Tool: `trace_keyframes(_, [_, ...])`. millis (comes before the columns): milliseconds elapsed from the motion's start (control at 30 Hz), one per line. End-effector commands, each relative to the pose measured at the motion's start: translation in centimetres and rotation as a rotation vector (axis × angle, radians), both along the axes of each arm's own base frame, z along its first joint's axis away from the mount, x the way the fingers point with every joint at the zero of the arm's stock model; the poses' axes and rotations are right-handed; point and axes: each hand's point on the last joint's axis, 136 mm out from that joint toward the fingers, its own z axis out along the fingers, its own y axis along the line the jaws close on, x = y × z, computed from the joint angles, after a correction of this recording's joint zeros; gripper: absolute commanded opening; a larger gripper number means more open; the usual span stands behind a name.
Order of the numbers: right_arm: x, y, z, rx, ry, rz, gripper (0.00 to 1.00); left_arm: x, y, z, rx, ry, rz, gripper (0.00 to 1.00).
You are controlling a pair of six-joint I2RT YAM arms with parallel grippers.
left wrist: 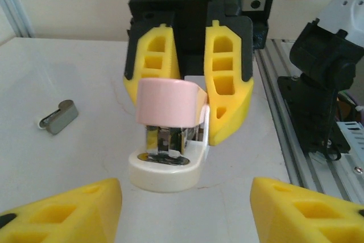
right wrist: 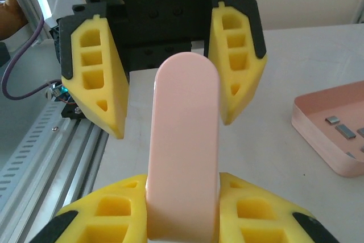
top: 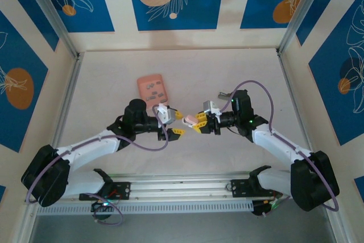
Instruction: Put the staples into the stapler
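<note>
The pink-and-white stapler (right wrist: 185,135) is held off the table, and my right gripper (right wrist: 183,189) is shut on its rear sides. Seen from the left wrist, the stapler (left wrist: 168,140) faces me with its mouth gaping and metal showing inside. My left gripper (left wrist: 185,211) stands open just in front of it, with nothing between its fingers. From above, the two grippers (top: 178,124) (top: 199,123) meet at mid-table around the stapler (top: 190,119). The staples (right wrist: 345,131) lie as small grey strips in the salmon-pink tray (right wrist: 318,140).
The pink tray (top: 142,83) sits behind the left arm. A small silver-grey metal clip (left wrist: 58,116) lies on the table beyond the grippers. An aluminium rail (top: 182,189) runs along the near edge, and frame posts stand at the sides.
</note>
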Motion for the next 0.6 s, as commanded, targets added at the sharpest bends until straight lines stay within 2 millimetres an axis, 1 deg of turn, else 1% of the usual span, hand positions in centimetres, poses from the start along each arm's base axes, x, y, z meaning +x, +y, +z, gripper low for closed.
trace_keyframes(0, [-0.65,0.4,0.73,0.019,-0.008,0.067,0.0,-0.82,-0.62,1.44,-0.034,-0.039,-0.071,0.59])
trace_keyframes(100, [-0.93,0.58,0.76,0.018,-0.004,0.091,0.0,-0.85,-0.59,1.6,-0.046,-0.049,-0.068,0.58])
trace_keyframes(233, [-1.02,0.76,0.86,0.021,0.005,0.109,0.0,-0.9,-0.69,1.81,-0.06,-0.048,-0.075,0.53])
trace_keyframes(367, [-1.08,0.95,0.78,0.015,0.01,0.122,0.0,-0.97,-0.82,1.93,-0.067,-0.048,-0.088,0.47])
trace_keyframes(467, [-1.08,1.03,0.77,0.013,0.011,0.126,0.0,-1.04,-0.89,1.98,-0.069,-0.049,-0.095,0.4])
trace_keyframes(567, [-1.11,1.09,0.78,0.011,0.008,0.13,0.0,-1.14,-0.94,2.08,-0.075,-0.044,-0.102,0.39])
